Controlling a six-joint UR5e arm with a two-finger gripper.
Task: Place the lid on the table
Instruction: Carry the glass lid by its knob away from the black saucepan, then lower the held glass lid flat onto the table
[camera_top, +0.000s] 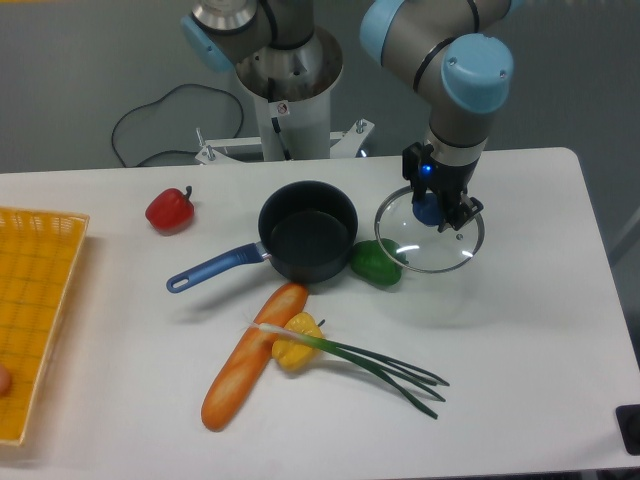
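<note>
The lid (444, 247) is clear glass with a thin metal rim and a blue knob (428, 208). It hangs just right of the black pot (308, 230), a little above the white table (520, 360), and casts a shadow below itself. My gripper (437, 205) comes straight down onto the knob and is shut on it. The lid's left edge overlaps a green pepper (372, 264). The pot is open, with its blue handle (215, 268) pointing left.
A red pepper (169, 209) lies left of the pot. A baguette (252, 356), a yellow pepper (293, 340) and green onions (385, 365) lie in front of it. A yellow mesh tray (35, 300) sits at the left edge. The robot base (290, 100) and a cable stand behind.
</note>
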